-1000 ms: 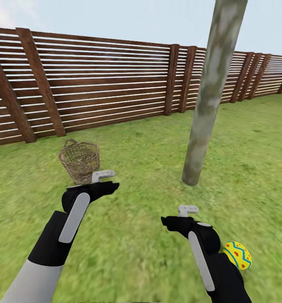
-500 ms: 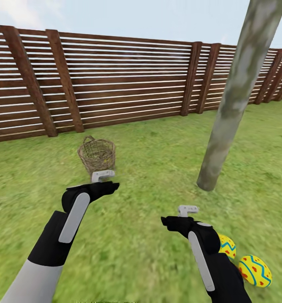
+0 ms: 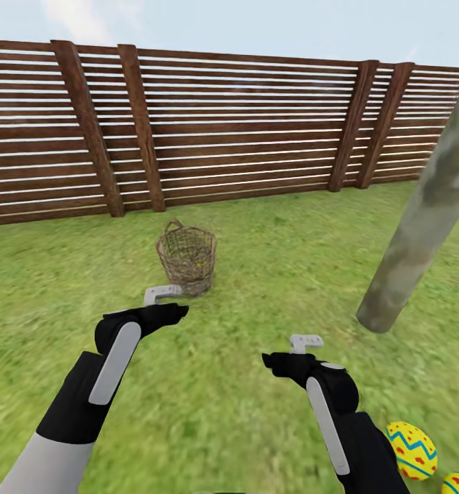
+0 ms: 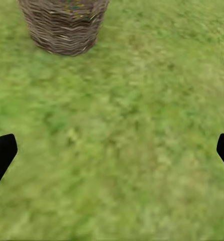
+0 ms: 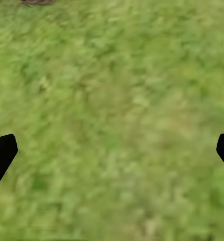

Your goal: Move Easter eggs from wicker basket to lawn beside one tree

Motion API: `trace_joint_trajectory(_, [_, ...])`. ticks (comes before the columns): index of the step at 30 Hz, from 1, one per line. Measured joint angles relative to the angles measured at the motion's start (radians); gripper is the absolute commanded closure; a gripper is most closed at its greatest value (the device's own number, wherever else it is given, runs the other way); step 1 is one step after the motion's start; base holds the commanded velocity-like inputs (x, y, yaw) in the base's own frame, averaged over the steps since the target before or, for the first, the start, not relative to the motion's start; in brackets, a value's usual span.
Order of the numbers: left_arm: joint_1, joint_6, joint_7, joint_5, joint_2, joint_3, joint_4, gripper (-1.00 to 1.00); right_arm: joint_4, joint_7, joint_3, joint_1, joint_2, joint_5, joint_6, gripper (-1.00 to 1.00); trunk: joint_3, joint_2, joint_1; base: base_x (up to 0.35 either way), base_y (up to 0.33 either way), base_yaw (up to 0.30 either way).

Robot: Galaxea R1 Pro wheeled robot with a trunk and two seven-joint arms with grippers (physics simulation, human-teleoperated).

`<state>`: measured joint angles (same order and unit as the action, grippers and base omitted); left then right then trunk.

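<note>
Both grippers' jaws stand wide apart, holding nothing, above the lawn (image 3: 222, 384). The wicker basket (image 3: 186, 257) sits just ahead of the left gripper (image 4: 112, 153). Two Easter eggs (image 3: 412, 449) lie on grass behind the right gripper (image 5: 112, 153).

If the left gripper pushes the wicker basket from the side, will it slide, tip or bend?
The wicker basket probably tips rather than slides: it stands tall on a narrower base, on uneven lawn. Its open weave suggests it is light and may flex slightly. The left gripper is open beside it.
</note>
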<state>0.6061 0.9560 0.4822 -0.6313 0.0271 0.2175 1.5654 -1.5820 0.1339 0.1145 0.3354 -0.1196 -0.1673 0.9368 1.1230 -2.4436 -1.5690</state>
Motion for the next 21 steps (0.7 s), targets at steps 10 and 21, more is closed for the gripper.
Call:
trace_joint_trajectory(10, [-0.001, -0.002, 0.000, 0.000, 0.001, 0.000, -0.001, -1.00, 0.000, 0.000, 0.000, 0.000, 0.000, 0.000, 0.000, -1.00, 0.002, 0.000, 0.000, 0.280, 0.047, 0.064])
trace_joint_trajectory(21, [-0.001, 0.004, -0.001, -0.001, 0.000, -0.001, -0.002, -1.00, 0.000, 0.000, 0.000, 0.000, 0.000, 0.000, -0.002, -1.00, -0.022, 0.056, 0.030, 0.040, 0.003, 0.003])
